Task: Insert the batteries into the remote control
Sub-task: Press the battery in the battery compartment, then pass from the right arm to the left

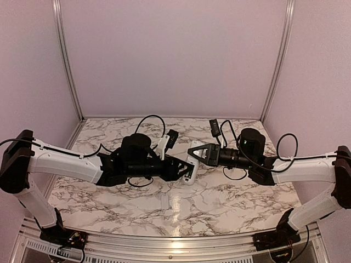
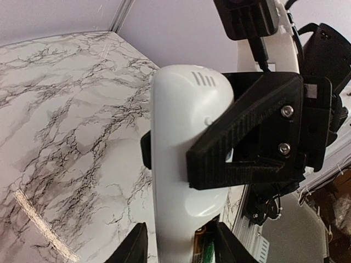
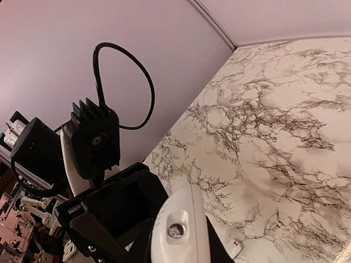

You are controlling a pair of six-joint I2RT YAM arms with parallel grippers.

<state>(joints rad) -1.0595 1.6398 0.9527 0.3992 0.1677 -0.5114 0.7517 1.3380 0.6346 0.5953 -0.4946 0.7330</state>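
Note:
The remote control (image 1: pixel 190 174) hangs in the air over the table's middle, between the two arms. Its plain white back (image 2: pixel 181 164) faces the left wrist camera. My right gripper (image 1: pixel 193 159) is shut on it, one black finger (image 2: pixel 241 148) lying across the back. In the right wrist view the remote's front end with its small lens (image 3: pixel 181 230) sticks out of that gripper (image 3: pixel 184 249). My left gripper (image 2: pixel 181 249) stands open, its jaws flanking the remote's lower end with narrow gaps. One of the batteries (image 2: pixel 211 251), with a gold and green label, sits in the open compartment there.
A small flat white piece (image 3: pixel 233 249) lies on the marble table (image 1: pixel 109 192) below the remote. Pale walls close off the back and sides. Black cables loop above both wrists (image 1: pixel 151 118).

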